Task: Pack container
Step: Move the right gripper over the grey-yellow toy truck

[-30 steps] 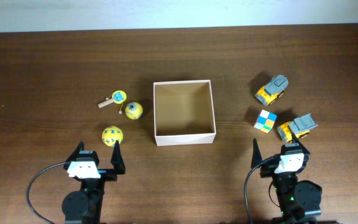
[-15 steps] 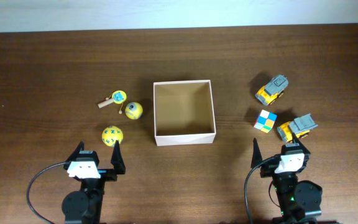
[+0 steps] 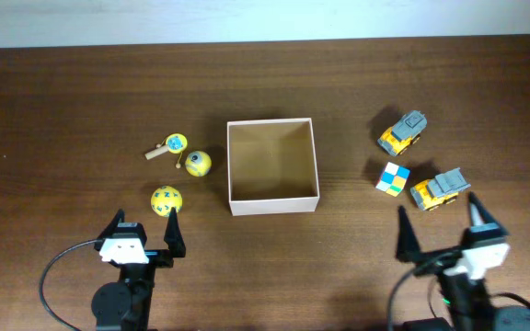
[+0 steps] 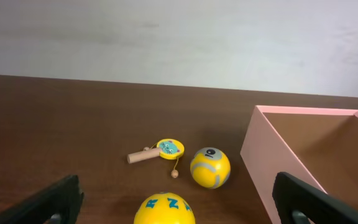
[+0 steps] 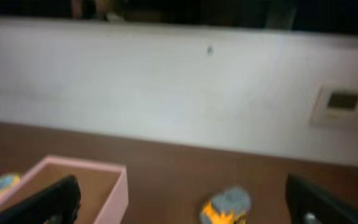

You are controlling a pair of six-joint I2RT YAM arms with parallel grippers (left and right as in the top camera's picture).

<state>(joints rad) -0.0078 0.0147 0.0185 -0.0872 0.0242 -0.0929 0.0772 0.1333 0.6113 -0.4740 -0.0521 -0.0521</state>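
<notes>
Ahead of the right claw (image 3: 440, 225), just beyond its spread fingers, sits a yellow toy truck (image 3: 438, 188). The likely first step is to come down squarely over it, a finger on either side of its body, before closing. Both claws stand wide open and hold nothing. The left claw (image 3: 145, 230) has a yellow ball (image 3: 166, 199) just ahead. Between the two claws and further forward sits the container (image 3: 274, 203): square, shallow, lidless, white outside, tan inside, empty.
</notes>
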